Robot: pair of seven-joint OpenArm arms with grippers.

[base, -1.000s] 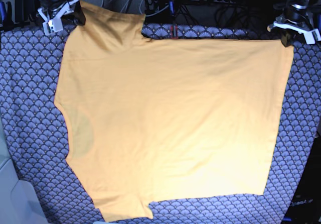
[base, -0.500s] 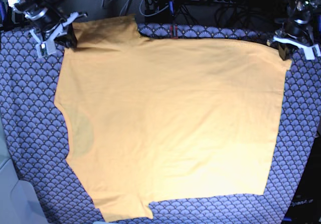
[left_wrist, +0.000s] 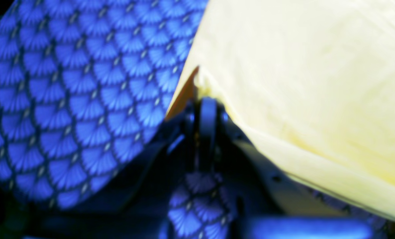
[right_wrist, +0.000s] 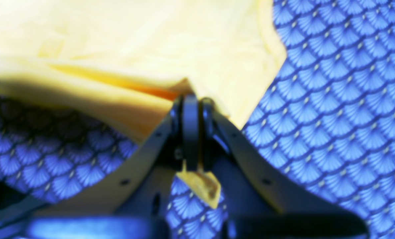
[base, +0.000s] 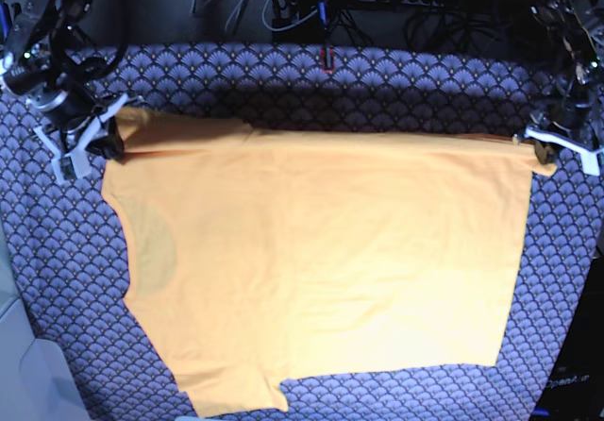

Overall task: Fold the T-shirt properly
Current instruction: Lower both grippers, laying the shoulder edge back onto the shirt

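T-shirt [base: 321, 261]: yellow-orange, plain, spread over the scallop-patterned cloth [base: 396, 86] that covers the desk; its far edge is doubled toward the near side, so a bare band of cloth shows behind it.
Far edge: runs almost straight across the base view, from one set of fingers to the other, lifted well up at both ends.
Near part: lies flat; one sleeve reaches the bottom edge of the base view.
Right fingers [right_wrist: 190, 99]: pressed together on the shirt's far corner at the left of the base view [base: 102, 143]; in the right wrist view the fabric [right_wrist: 117, 43] fans out above and to the left of the tips, and a small tag of yellow cloth pokes out below them.
Left fingers [left_wrist: 206, 103]: pressed together on the opposite far corner, at the right of the base view [base: 545, 149]; in the left wrist view the fabric [left_wrist: 300, 83] spreads up and to the right from the tips, with a folded edge showing orange just left of them.
Cloth under the grips: blue scallop pattern [left_wrist: 68, 99] visible beside each clamped corner [right_wrist: 333, 99].
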